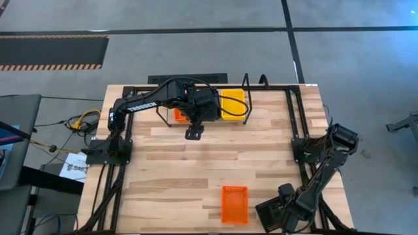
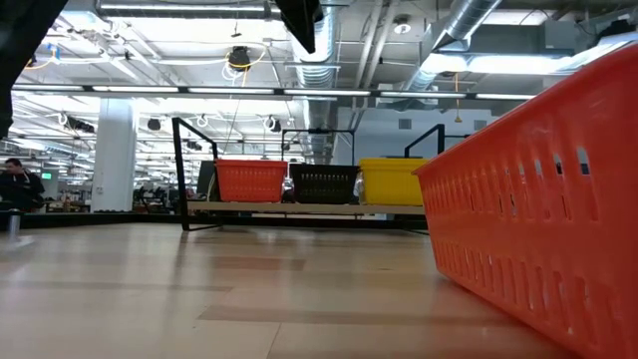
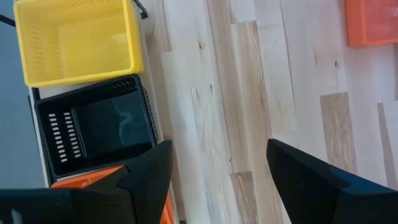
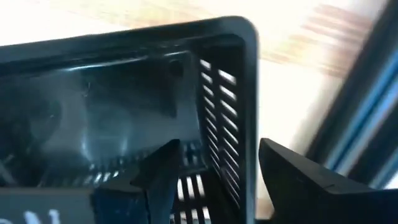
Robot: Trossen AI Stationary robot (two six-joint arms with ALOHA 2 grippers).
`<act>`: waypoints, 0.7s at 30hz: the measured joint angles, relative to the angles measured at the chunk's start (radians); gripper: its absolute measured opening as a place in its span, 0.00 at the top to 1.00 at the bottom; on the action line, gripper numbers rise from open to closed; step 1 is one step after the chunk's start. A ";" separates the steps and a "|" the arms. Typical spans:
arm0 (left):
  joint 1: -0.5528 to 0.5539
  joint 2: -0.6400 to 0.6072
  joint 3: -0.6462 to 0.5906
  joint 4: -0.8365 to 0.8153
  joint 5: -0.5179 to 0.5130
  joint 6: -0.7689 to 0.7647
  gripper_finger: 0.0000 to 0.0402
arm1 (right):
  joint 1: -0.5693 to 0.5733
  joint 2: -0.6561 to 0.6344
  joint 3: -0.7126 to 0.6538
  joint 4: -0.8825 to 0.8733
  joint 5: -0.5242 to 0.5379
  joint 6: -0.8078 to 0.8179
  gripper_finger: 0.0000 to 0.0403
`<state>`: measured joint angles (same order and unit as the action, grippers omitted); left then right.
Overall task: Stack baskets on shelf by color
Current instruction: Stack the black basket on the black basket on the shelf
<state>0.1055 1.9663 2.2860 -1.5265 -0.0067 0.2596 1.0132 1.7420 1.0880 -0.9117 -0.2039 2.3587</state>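
three baskets on shelf (image 2: 299, 207): red-orange (image 2: 251, 180), black (image 2: 323, 183), yellow (image 2: 392, 180). left gripper (image 1: 194, 133) spread, empty, just in front. right gripper (image 4: 217, 180) spread astride black basket wall (image 4: 231, 106) at near corner. risk: wall slipping on closing. loose orange basket (image 1: 234, 203) nearby, liable to knock.

Baskets (image 2: 251, 180): perforated plastic (black one glossy). Table (image 1: 196, 163): pale wood planks, smooth. Shelf (image 2: 181, 170): black metal tubing.
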 joint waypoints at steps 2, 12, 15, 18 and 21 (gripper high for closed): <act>0.000 0.000 0.000 0.002 0.000 -0.004 0.39 | -0.005 0.000 -0.032 0.040 0.010 -0.001 0.41; 0.013 0.000 0.000 0.035 -0.007 -0.081 0.39 | -0.041 -0.001 -0.059 0.042 0.039 -0.035 0.83; 0.021 0.001 0.000 0.065 -0.008 -0.058 0.39 | -0.050 -0.006 -0.058 0.031 0.085 -0.044 0.96; 0.021 0.001 0.000 0.115 -0.009 -0.018 0.39 | -0.070 -0.017 -0.057 0.004 0.126 -0.062 0.97; 0.012 0.001 0.000 0.162 -0.009 0.013 0.39 | -0.096 -0.052 -0.053 -0.083 0.190 -0.066 0.98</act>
<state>0.1178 1.9675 2.2860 -1.3643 -0.0157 0.2724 0.9172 1.6896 1.0349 -0.9946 -0.0142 2.2925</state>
